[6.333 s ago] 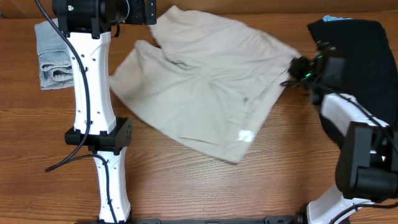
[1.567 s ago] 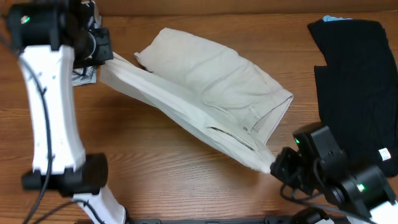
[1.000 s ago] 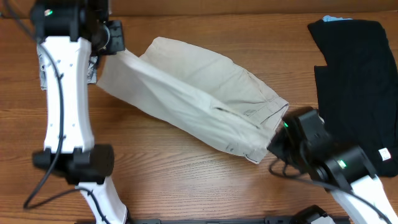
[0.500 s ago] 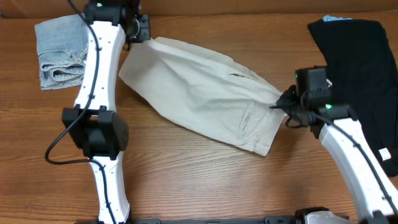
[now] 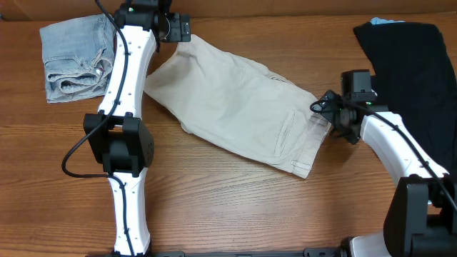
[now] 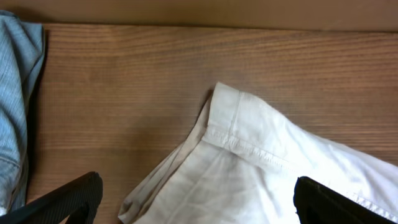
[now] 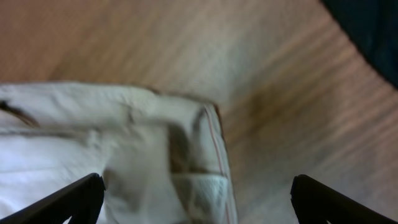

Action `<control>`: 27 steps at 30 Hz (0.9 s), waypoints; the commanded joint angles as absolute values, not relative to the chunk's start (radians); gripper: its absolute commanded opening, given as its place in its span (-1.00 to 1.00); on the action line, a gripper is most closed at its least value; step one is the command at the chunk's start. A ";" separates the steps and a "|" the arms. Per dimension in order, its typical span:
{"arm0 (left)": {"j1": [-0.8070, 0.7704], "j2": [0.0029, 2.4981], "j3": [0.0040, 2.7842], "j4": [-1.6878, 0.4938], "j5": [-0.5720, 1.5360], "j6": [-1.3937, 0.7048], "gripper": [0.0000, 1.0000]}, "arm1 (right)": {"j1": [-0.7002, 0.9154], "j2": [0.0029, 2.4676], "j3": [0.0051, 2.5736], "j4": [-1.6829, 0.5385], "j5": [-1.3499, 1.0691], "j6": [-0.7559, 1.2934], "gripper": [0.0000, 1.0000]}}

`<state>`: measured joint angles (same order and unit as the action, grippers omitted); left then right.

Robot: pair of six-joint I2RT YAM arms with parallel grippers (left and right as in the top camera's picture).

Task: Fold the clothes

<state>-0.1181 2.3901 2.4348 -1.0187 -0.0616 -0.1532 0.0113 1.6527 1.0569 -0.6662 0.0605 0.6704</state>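
Observation:
The beige shorts (image 5: 235, 107) lie folded in half on the table, running diagonally from back left to front right. My left gripper (image 5: 180, 30) hangs open over their back-left corner (image 6: 249, 143), with nothing between its fingers (image 6: 68, 200). My right gripper (image 5: 323, 107) is open beside the waistband end (image 7: 124, 143), its fingertips (image 7: 336, 200) wide apart over the cloth and holding nothing. Faded blue denim shorts (image 5: 71, 57) sit bunched at the back left and show at the left edge of the left wrist view (image 6: 12, 93). A black garment (image 5: 414, 78) lies at the right.
Bare wooden table (image 5: 228, 207) stretches along the front. The left arm (image 5: 121, 107) reaches across the table from its base at the front left. The black garment's edge (image 7: 373, 25) shows in the top right corner of the right wrist view.
Both grippers have opened and let go of the beige shorts, which now rest flat and folded. The left gripper moved slightly right along the back edge.

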 commanded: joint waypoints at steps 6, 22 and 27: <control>-0.083 2.348 2.609 -1.259 -0.025 -0.126 1.00 | 0.003 1.618 1.027 -0.793 -0.226 0.489 0.99; -0.078 2.349 2.615 -1.344 -0.026 -0.101 1.00 | 0.045 1.620 0.707 -0.405 -0.316 0.595 0.11; -0.079 2.349 2.615 -1.352 -0.026 -0.101 1.00 | 0.039 1.620 0.679 -0.342 -0.304 0.607 -0.64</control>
